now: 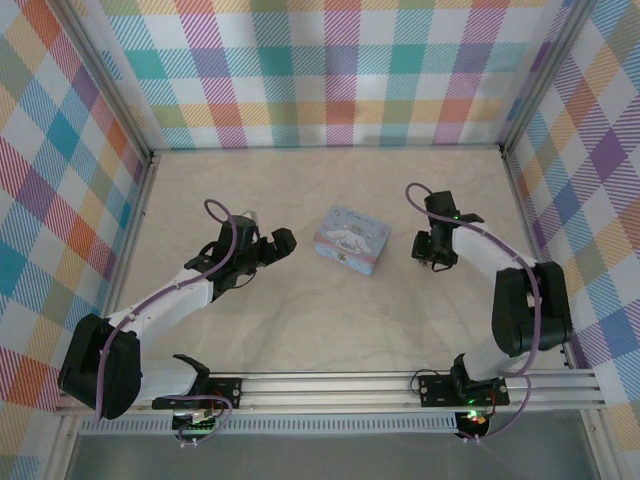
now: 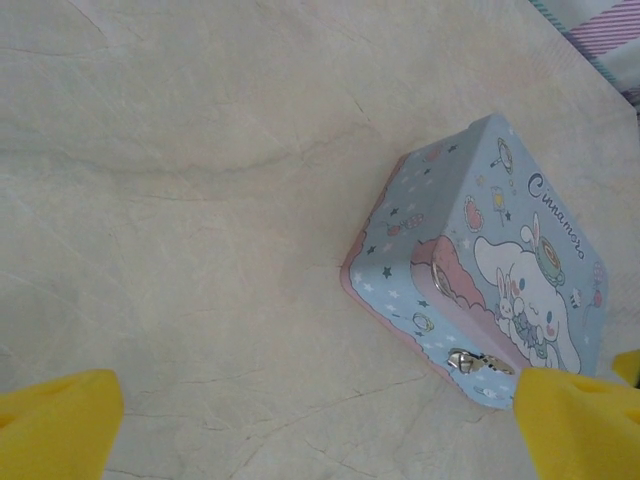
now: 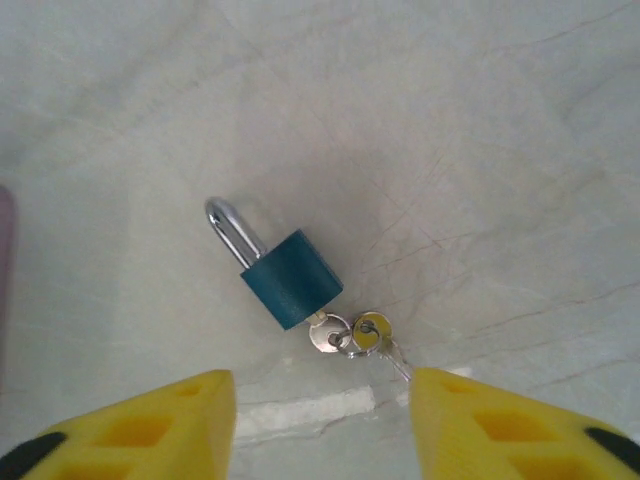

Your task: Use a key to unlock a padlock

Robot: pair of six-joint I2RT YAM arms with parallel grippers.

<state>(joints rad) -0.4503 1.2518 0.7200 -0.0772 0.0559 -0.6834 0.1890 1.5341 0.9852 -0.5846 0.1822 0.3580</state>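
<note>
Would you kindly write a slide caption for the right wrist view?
Open right gripper hovers over a teal padlock lying on the table with keys at its base.

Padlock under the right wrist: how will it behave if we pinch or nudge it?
The padlock lies flat on the table, so probably slides rather than rolls or tips. Metal body and shackle look rigid, likely dense for its size. The keys on their ring will probably dangle and swing when lifted.

Pale blue tin [image 1: 351,238] sits on beige table [image 1: 300,330].
</note>
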